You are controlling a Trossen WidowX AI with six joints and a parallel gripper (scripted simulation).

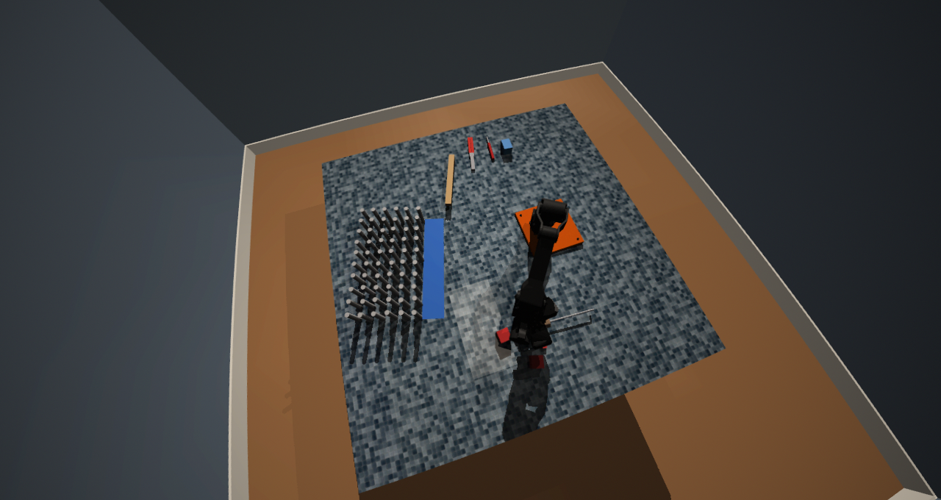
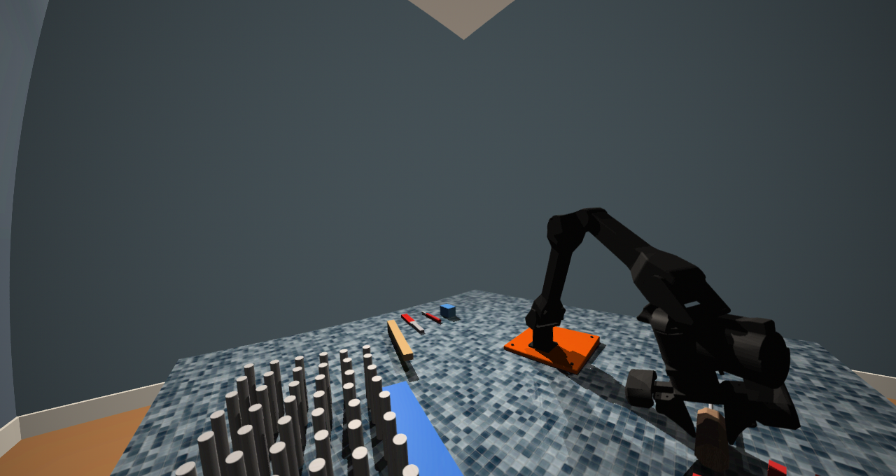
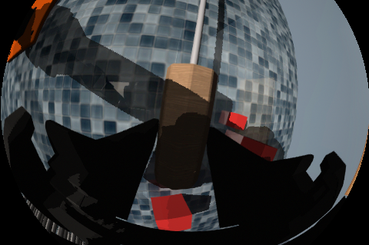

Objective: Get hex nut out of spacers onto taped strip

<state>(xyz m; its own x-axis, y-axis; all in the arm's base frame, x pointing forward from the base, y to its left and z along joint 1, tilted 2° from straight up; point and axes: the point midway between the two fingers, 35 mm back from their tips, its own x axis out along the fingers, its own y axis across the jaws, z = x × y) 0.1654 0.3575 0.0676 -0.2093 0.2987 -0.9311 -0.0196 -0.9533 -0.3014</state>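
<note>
Top view: we see the arm's gripper [image 1: 530, 336] [image 2: 712, 437] [image 3: 183, 128] over the wooden-handled hook tool [image 1: 573, 315] [image 2: 710, 439] [image 3: 187, 100], well apart from the standing spacers [image 1: 392, 251] [image 2: 281, 454]. The rod's long axis runs away from the field, bent tip farthest from it, the blue strip [image 1: 433, 268] [image 2: 425, 435] lying between spacers and tool. We cannot make out the hex nut; by the task it lies among the spacers, hence off the handle side. We judge that the hook must be turned about before reaching in.

Exterior view: we see the fingers astride the handle, on the strip's side of the spacers; the nut is not discernible.

Wrist view: we find the gripper part-open, clamped across the wooden handle, rod pointing up-frame. No nut shows.
</note>
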